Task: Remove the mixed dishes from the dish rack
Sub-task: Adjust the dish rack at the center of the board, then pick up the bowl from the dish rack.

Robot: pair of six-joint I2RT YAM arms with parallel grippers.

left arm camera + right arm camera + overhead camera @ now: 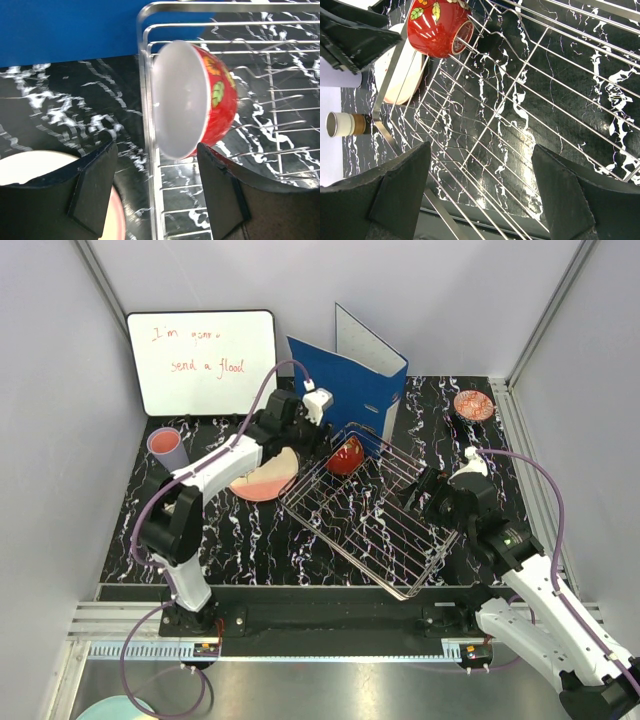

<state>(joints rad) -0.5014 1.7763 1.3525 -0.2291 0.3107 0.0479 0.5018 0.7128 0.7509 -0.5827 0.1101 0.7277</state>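
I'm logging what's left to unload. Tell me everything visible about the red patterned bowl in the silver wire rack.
The red bowl looks like glossy ceramic: red outside with orange flowers and green leaves, plain white inside, a foot ring underneath. It stands tipped on its side in the far corner of the silver wire dish rack, resting on the wires, mouth towards the open left gripper, which seems not to touch it.

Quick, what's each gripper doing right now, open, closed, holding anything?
Left gripper: open, nothing gripped; red bowl close in front of it.
Right gripper: open, empty.
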